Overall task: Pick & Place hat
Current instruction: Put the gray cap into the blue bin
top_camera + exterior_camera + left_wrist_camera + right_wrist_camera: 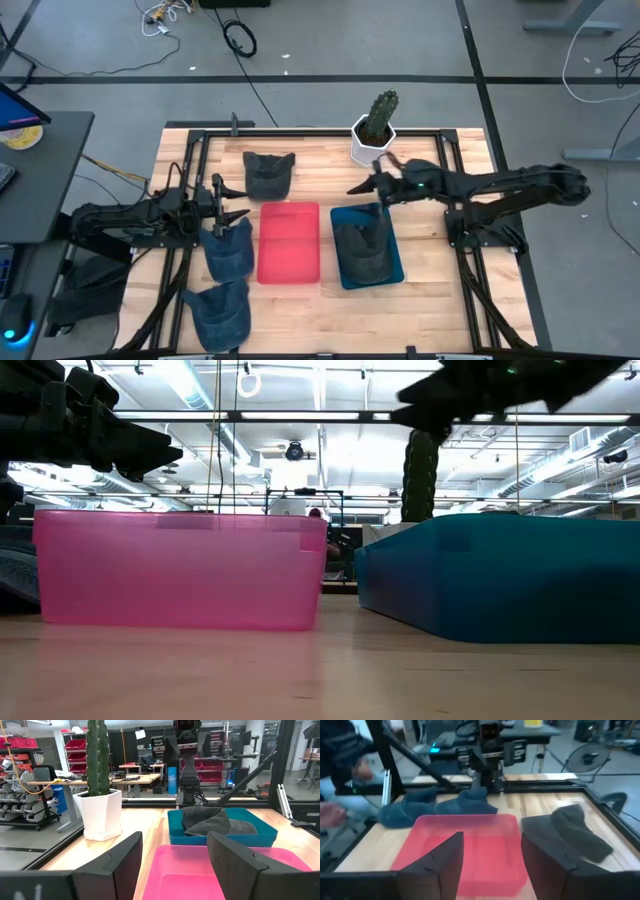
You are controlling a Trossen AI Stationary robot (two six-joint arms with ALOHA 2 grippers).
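even overhead light, bright; long ceiling tubes [200, 390] glare white in the low view. arms there read as near-black silhouettes against them. shadows on the wooden table [430, 300] soft and short. right wrist view smeared, probably motion blur; person's sleeve [335, 795] at its edge indistinct. left wrist view sharp on the cactus [97, 757], near fingers [125, 865] soft.

No legible text or labels anywhere

Wooden table [420, 300]: pink bin [290, 242], blue bin [392, 268], potted cactus [375, 128], four caps [268, 172].
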